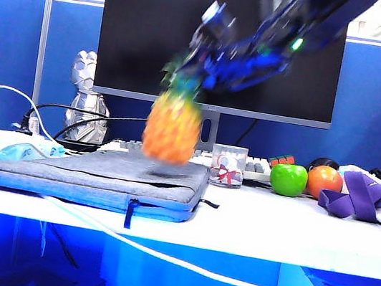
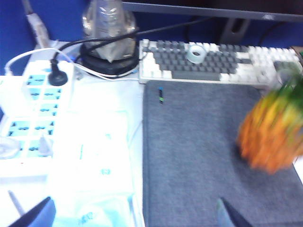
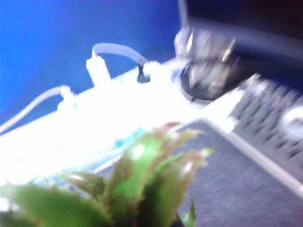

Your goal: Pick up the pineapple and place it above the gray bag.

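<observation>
Pineapple [image 1: 172, 127] over gray bag [image 1: 99, 172]; glass [image 1: 228, 166], keyboard [image 2: 220, 60] behind.

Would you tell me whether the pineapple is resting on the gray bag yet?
Not yet: the pineapple hangs upright, crown in the right hand, with a gap and shadow above the gray bag.

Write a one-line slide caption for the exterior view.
Right gripper carries the pineapple by its crown just above the gray bag.

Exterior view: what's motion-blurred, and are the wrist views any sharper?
Exterior view: orange-yellow pineapple and right gripper smeared, flat gray fabric bag sharp. Left wrist view: pineapple blurred, open left gripper at the edge. Right wrist view: soft throughout, white power strip overexposed.
</observation>
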Controlling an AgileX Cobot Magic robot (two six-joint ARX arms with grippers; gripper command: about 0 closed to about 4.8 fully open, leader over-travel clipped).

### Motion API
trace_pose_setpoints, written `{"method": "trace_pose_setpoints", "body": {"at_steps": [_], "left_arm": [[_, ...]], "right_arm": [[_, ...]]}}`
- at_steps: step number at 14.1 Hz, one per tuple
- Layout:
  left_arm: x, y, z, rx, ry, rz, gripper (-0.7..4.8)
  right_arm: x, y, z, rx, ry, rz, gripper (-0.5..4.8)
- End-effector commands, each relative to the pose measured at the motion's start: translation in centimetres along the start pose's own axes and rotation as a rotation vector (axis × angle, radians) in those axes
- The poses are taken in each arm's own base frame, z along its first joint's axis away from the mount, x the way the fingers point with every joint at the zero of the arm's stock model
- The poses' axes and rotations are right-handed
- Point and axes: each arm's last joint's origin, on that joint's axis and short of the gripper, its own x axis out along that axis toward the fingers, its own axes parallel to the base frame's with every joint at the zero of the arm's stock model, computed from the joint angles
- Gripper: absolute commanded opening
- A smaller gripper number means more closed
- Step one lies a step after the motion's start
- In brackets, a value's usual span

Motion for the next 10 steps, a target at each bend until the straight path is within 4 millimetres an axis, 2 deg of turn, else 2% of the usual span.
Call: {"method": "trace_pose_setpoints", "body": {"at_steps": [1, 4, 7, 10], "left_arm": [[0.0, -0.1, 0.5, -0.018, -0.045, -0.03, 4.79], [0.0, -0.1, 0.5, -0.019, -0.051, -0.032, 4.79], [0.0, -0.1, 0.5, -0.023, -0.05, -0.038, 4.79], [0.0, -0.1, 0.5, -0.041, -0.05, -0.056, 4.79]], "right_arm": [[1.9, 2.3, 1.1, -0.108, -0.092, 0.055, -0.05], [4.2, 4.0, 0.9, -0.159, -0.084, 0.065, -0.05], [5.2, 3.4, -1.2, -0.157, -0.009, 0.05, -0.05], [5.3, 3.2, -2.9, -0.238, 0.113, 0.03, -0.05]]}}
